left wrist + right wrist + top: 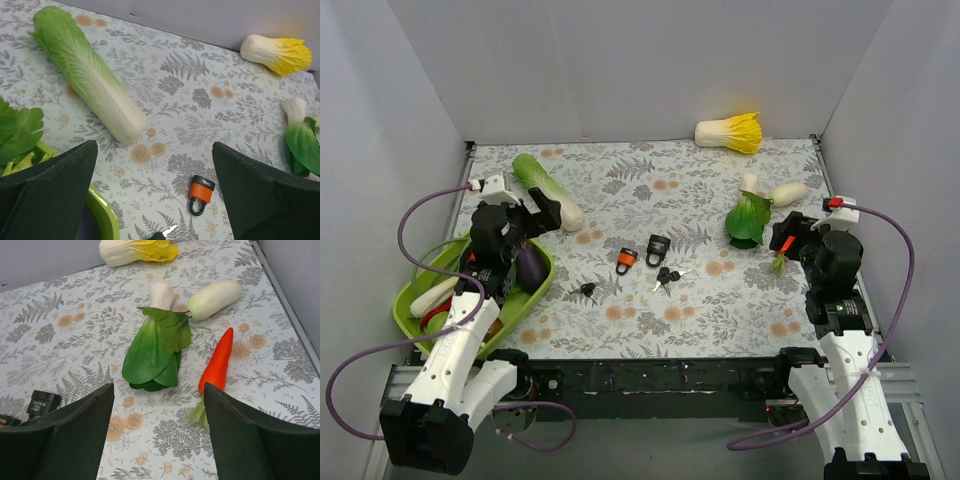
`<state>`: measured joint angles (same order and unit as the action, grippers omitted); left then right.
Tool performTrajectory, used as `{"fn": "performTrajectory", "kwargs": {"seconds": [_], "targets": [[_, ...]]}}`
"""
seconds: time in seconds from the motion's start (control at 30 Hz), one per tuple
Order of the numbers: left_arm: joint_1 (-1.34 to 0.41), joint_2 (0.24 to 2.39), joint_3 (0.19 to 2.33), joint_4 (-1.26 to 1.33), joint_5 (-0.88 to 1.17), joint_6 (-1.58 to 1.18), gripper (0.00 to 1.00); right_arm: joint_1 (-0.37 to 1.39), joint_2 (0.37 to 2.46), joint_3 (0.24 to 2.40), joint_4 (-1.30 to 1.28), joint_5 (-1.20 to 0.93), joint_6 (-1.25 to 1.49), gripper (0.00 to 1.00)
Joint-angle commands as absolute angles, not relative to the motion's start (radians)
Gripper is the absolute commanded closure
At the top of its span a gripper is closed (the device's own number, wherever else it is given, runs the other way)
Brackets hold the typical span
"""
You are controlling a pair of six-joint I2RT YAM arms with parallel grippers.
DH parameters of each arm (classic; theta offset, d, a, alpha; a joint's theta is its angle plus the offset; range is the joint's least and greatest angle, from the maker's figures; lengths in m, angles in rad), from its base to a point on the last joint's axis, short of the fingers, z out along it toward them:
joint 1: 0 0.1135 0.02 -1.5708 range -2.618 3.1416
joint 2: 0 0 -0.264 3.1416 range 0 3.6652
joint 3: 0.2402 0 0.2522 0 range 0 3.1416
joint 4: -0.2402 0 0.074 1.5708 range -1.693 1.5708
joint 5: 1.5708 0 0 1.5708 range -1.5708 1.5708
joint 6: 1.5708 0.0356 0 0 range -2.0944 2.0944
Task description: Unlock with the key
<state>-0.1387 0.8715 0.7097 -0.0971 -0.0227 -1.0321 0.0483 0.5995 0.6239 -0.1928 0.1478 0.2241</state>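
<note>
Where the left wrist view ends, a key [167, 231] is cut off at the near edge. Orange padlock [626, 260], black padlock [658, 248] and key bunch [667, 277] lie mid-table, between the grippers. Left gripper [155, 150] and right gripper [159, 390] are wide open and empty.

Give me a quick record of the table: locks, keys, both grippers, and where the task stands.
padlocks: orange padlock and black padlock, mid-table, close but apart
keys: key bunch beside the black padlock; single key further left
left gripper: open, empty, by the green tray
right gripper: open, empty, near the carrot
task: no key held, neither padlock held
</note>
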Motion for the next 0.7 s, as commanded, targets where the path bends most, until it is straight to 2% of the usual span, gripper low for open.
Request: {"fn": "performTrajectory", "kwargs": {"seconds": [0.0,0.17,0.2,0.3,0.53,0.67], "targets": [[-0.192,0.914,0.831,-0.075,0.014,-0.954,0.02,0.054,0.63,0.657,-0.172,0.007,0.222,0.24],[-0.251,1.027,0.905,-0.042,0.069,-0.963,0.03,0.145,0.724,0.689,-0.184,-0.006,0.229,0.28],[-0.255,1.037,0.904,-0.013,0.089,-0.965,0.03,0.179,0.753,0.698,-0.189,0.08,0.229,0.29],[-0.255,1.064,0.87,-0.005,0.159,-0.973,0.02,0.365,0.831,0.73,-0.206,0.216,0.229,0.28],[-0.294,1.069,0.805,-0.008,0.176,-0.953,0.02,0.706,1.121,0.801,-0.127,0.301,0.301,0.31],[-0.316,1.111,0.825,-0.024,0.195,-0.936,0.02,0.77,1.258,0.891,-0.097,0.235,0.328,0.3]]}}
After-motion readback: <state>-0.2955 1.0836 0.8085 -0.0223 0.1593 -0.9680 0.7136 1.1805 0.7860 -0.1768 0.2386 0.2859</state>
